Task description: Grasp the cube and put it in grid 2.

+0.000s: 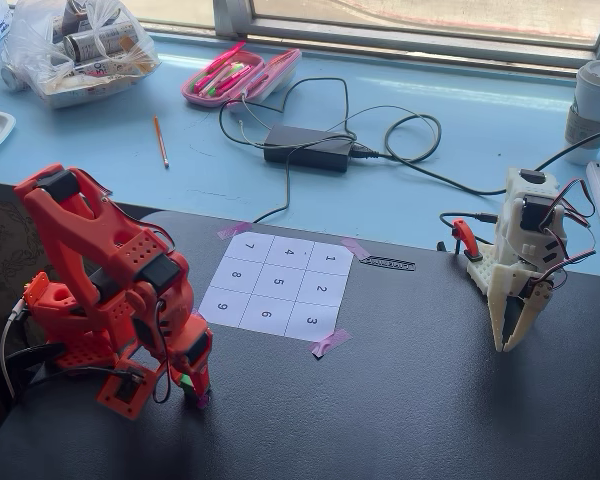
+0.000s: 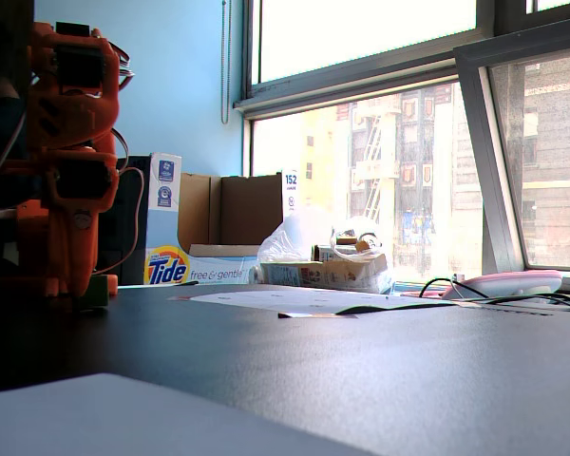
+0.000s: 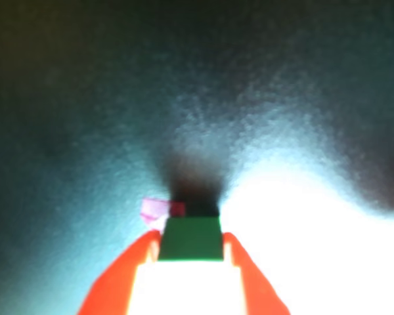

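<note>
We start with the black matte tabletop (image 1: 400, 400), which fills the lower half of a fixed view. At the lower left of that frame stands the orange plastic robot arm (image 1: 100, 270), folded down so its tip meets the table. A second, white arm (image 1: 520, 260) sits idle at the right edge, well apart from the work. Near the centre lies the white 3x3 numbered paper sheet (image 1: 276, 284), taped at its corners with pink strips; grid 2 (image 1: 320, 290) is the middle square of its right column, with 1 above and 3 below.

The orange two-finger gripper (image 3: 190, 252) comes in from the bottom of the wrist view, and its fingers press against both sides of the small solid green cube (image 3: 190, 238), pinching it at table level. A tiny pink tape mark (image 3: 156, 210) shows just beside the cube, to its upper left in that frame.

We judge the cube is grasped but not yet carried; it is well apart from the sheet. The hold looks shallow, near the fingertips, so the cube could twist or slip out during the lift. A low carry could also catch the sheet's edge or drop it in square 3.
</note>
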